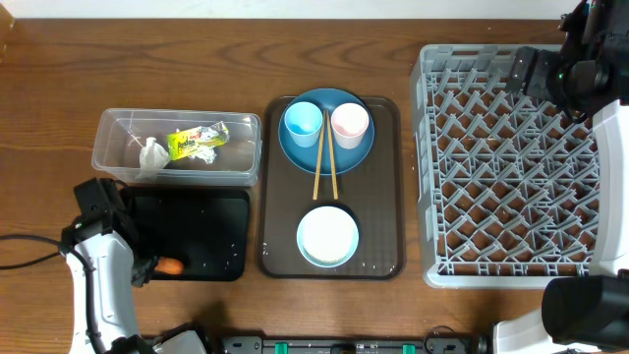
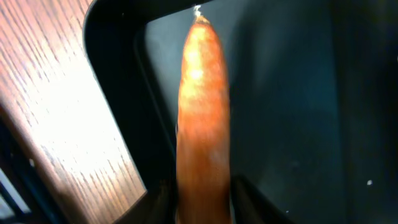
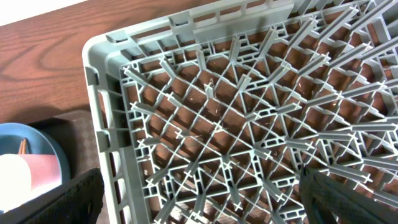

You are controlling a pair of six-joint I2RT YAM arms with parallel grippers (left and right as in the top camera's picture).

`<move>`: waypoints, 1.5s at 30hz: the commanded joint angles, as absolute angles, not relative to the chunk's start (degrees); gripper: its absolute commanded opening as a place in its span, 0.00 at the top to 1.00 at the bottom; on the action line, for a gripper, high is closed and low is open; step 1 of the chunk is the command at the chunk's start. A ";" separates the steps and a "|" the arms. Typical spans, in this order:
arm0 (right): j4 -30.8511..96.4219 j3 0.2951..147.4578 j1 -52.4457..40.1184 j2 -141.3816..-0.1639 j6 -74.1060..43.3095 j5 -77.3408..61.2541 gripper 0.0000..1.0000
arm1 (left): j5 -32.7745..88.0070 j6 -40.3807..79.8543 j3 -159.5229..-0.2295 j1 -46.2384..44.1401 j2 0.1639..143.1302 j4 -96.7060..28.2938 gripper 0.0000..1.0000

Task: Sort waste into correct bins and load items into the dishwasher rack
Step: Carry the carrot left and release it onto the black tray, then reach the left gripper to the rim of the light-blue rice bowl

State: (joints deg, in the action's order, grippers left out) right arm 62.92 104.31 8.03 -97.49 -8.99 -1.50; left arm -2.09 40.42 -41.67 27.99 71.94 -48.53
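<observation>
My left gripper is opening around the thin orange carrot over the left front part of the shallow black tray. The clear tub behind the tray holds the crumpled white tissue and the yellow-green wrapper. The blue plate carries the light-blue cup, the pink cup and the chopsticks. The white bowl sits in front of it. My right gripper is open and empty above the grey rack.
The plate and bowl stand on a dark brown serving tray between the bins and the rack. A few white specks lie on the black tray. In the right wrist view the plate and pink cup show at the lower left.
</observation>
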 commanded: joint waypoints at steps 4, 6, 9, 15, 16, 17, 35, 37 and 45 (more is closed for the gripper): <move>62.81 105.27 8.23 -97.41 -9.39 -1.54 0.01 | -3.05 40.53 -41.80 28.21 72.23 -48.73 0.54; 62.81 105.27 8.23 -97.41 -9.39 -1.54 0.01 | -3.05 40.14 -41.93 28.21 72.20 -48.69 0.53; 62.81 105.27 8.23 -97.41 -9.39 -1.54 0.01 | -3.01 37.69 -43.51 28.21 72.20 -49.01 0.53; 62.81 105.27 8.23 -97.41 -9.39 -1.54 0.01 | 0.95 32.64 -52.01 28.16 71.75 -53.52 0.53; 62.81 105.27 8.23 -97.41 -9.39 -1.54 0.01 | 2.52 31.70 -53.69 28.16 71.68 -54.24 0.54; 62.81 105.27 8.23 -97.41 -9.39 -1.54 0.01 | 4.60 30.11 -55.27 28.10 71.68 -54.65 0.54; 62.81 105.27 8.23 -97.41 -9.37 -1.54 0.01 | 15.38 24.62 -63.68 -5.82 71.94 -51.07 0.60; 62.81 105.27 8.23 -97.41 -9.39 -1.54 0.01 | 14.24 24.64 -63.68 -10.90 72.18 -48.23 0.60; 62.81 105.27 8.23 -97.41 -9.39 -1.54 0.01 | 9.47 24.62 -63.68 -27.35 75.88 -40.95 0.64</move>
State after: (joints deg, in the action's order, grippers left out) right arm 62.92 104.31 8.03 -97.49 -8.99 -1.50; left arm 11.55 25.43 -62.65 -24.27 74.06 -41.63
